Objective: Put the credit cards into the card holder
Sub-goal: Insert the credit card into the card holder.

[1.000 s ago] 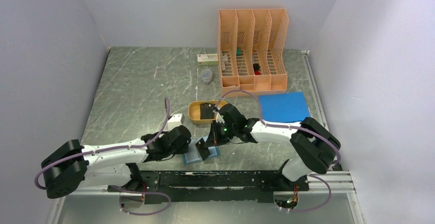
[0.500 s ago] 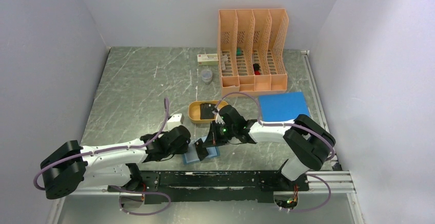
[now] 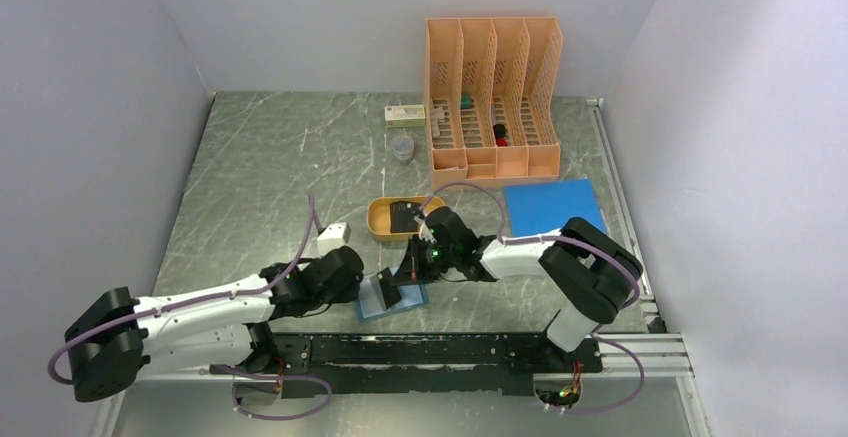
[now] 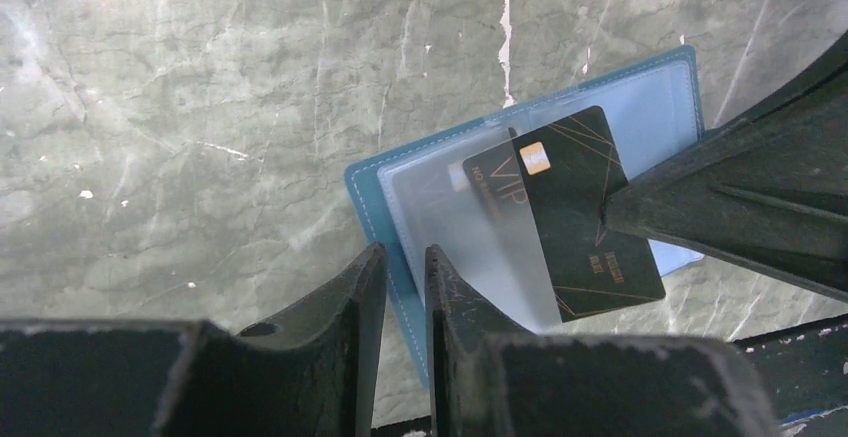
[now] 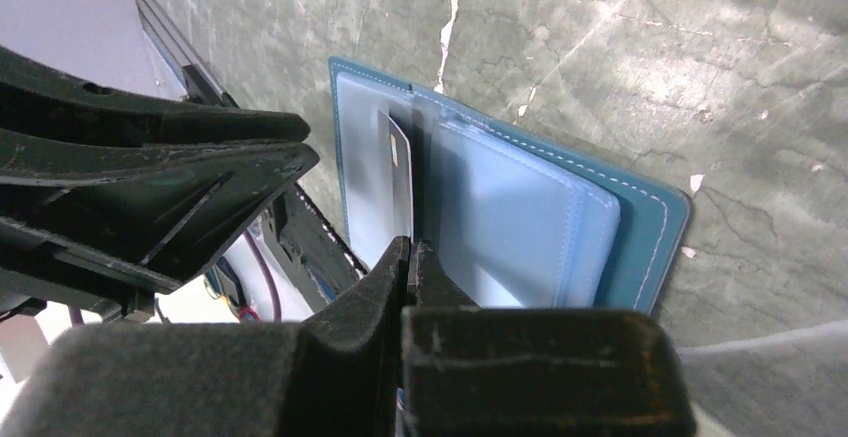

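Note:
The teal card holder (image 3: 375, 309) lies open on the table near the front edge, clear pockets up; it also shows in the left wrist view (image 4: 370, 192) and the right wrist view (image 5: 655, 237). My right gripper (image 3: 405, 277) (image 5: 410, 242) is shut on a black credit card (image 4: 570, 207) (image 5: 397, 172). The card's chip end sits under a clear pocket flap. My left gripper (image 3: 362, 290) (image 4: 404, 252) hovers at the holder's left edge, its fingers almost together with a thin gap and nothing between them. Another dark card (image 3: 403, 215) lies in the orange oval tray (image 3: 378, 221).
An orange file organiser (image 3: 495, 97) stands at the back. A bright-blue sheet (image 3: 550, 207) lies right of the tray. A small cup (image 3: 402, 147) and a white packet (image 3: 405, 114) lie further back.
My left arm has drawn back slightly to the left, its gripper still at the holder's left edge. My right gripper with the card has shifted slightly left over the holder.

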Available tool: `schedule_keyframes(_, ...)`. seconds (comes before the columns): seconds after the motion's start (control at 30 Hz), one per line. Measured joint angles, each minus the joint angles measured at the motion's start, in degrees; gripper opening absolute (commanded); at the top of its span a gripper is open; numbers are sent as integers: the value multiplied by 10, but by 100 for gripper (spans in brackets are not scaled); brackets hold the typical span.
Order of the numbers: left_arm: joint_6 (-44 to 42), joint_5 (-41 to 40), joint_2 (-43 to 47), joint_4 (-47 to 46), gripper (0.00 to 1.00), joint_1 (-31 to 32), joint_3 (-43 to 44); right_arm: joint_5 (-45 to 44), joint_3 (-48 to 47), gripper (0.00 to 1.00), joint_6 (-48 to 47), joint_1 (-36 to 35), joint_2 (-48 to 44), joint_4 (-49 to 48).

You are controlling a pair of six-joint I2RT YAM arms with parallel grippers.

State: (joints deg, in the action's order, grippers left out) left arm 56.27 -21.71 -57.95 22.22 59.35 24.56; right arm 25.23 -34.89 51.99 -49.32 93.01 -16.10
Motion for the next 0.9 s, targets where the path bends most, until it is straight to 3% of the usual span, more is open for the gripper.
schedule_keyframes(0.43,57,-7,30,43,15,0,-33,-8,10,0,33,0,17,-35)
schedule_keyframes(0.9,74,11,27,-26,13,-1,-59,-31,37,0,86,-5,24,-82)
